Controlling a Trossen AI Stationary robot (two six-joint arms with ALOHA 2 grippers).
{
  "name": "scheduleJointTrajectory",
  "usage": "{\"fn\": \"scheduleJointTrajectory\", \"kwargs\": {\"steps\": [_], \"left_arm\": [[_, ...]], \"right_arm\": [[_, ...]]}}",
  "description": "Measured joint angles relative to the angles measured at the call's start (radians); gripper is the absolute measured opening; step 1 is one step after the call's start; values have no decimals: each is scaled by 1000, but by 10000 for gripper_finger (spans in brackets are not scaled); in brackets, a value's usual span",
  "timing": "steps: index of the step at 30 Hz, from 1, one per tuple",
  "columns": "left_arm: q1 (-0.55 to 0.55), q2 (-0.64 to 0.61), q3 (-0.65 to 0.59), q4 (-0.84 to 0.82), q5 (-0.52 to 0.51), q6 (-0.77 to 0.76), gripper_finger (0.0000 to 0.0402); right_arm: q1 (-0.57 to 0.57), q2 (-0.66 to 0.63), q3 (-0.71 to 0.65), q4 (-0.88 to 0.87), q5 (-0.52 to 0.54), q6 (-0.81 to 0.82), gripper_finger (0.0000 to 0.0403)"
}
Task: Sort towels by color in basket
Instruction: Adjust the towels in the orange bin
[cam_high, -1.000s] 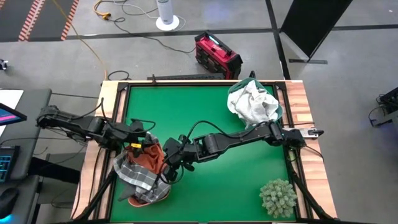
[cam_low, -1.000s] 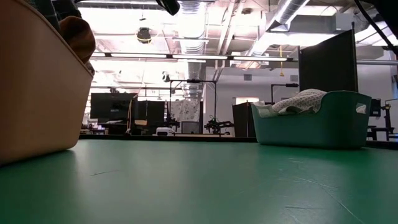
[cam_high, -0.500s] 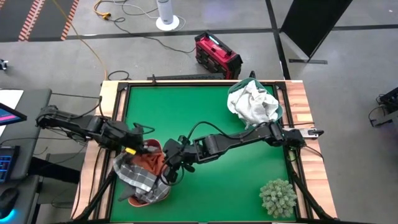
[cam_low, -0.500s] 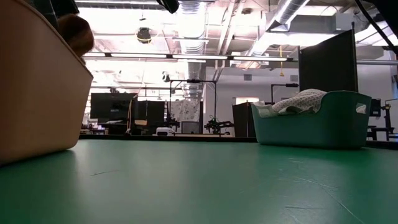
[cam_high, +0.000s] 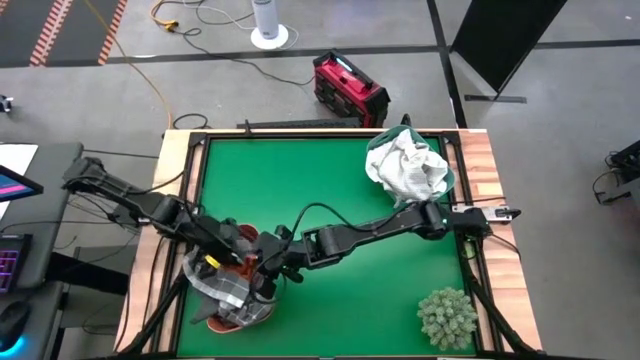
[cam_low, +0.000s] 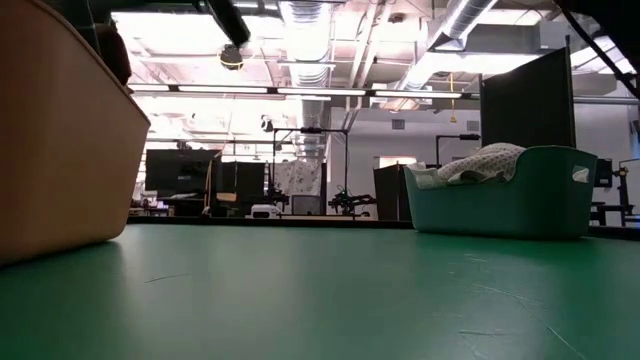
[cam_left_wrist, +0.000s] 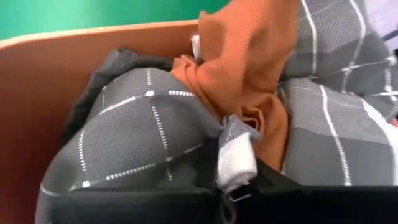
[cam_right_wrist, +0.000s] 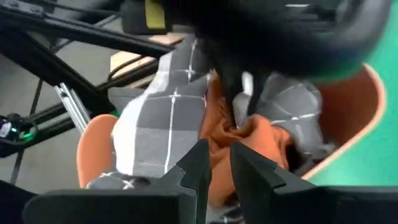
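An orange basket (cam_high: 228, 321) near the table's left front corner holds grey checked towels (cam_high: 224, 288) and a rust-orange towel (cam_left_wrist: 239, 68). Both grippers reach into it. My left gripper (cam_high: 247, 262) comes from the left and is shut on a grey checked towel (cam_left_wrist: 137, 137). My right gripper (cam_high: 268, 272) comes from the right, its fingers a narrow gap apart with the rust-orange towel (cam_right_wrist: 264, 140) between them. White towels (cam_high: 405, 165) lie heaped in a teal basket (cam_low: 500, 205) at the far right. My left gripper pinches a fold of the grey checked towel at its white hem (cam_left_wrist: 236, 158) between its two fingers, slanting down from the left. The towel lies on the heap in the basket. My right gripper has rust-orange cloth (cam_right_wrist: 217, 163) in the gap between its fingers, slanting down from the right. Which part it has cannot be told. The cloth rises out of the heap.
A spiky pale-green plant ball (cam_high: 447, 317) sits at the near right corner. The green mat (cam_high: 330, 190) between the two baskets is bare. The orange basket's wall (cam_low: 60, 150) stands tall at the left in the low view.
My left gripper has gone toward the near edge and tipped down into the orange basket. My right gripper has gone down and toward the left edge. The rust-orange towel, bunched above the basket's rim before, has sunk into the basket.
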Motion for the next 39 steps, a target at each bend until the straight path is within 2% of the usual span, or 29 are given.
{"fn": "scheduleJointTrajectory", "kwargs": {"steps": [4,12,16,20,24,31,35,39], "left_arm": [[-27,36,1,16,-30,-2,72],[-55,31,5,4,-18,-78,242],[-76,8,34,-1,18,-112,292],[-87,-31,81,-10,4,-103,300],[-88,-67,126,-54,-44,-80,296],[-88,-91,188,-165,-46,-131,295],[-88,-88,165,-187,-72,-167,294],[-106,-87,78,-114,-139,-213,294]], "right_arm": [[2,27,-2,3,9,3,97],[1,74,-2,66,40,-33,97],[2,73,0,130,47,-64,97],[2,72,0,131,96,-120,97],[-6,72,0,160,94,-158,97],[-7,72,0,191,90,-221,97],[-5,72,0,131,88,-221,97],[-2,52,-2,-16,86,-184,97]]}}
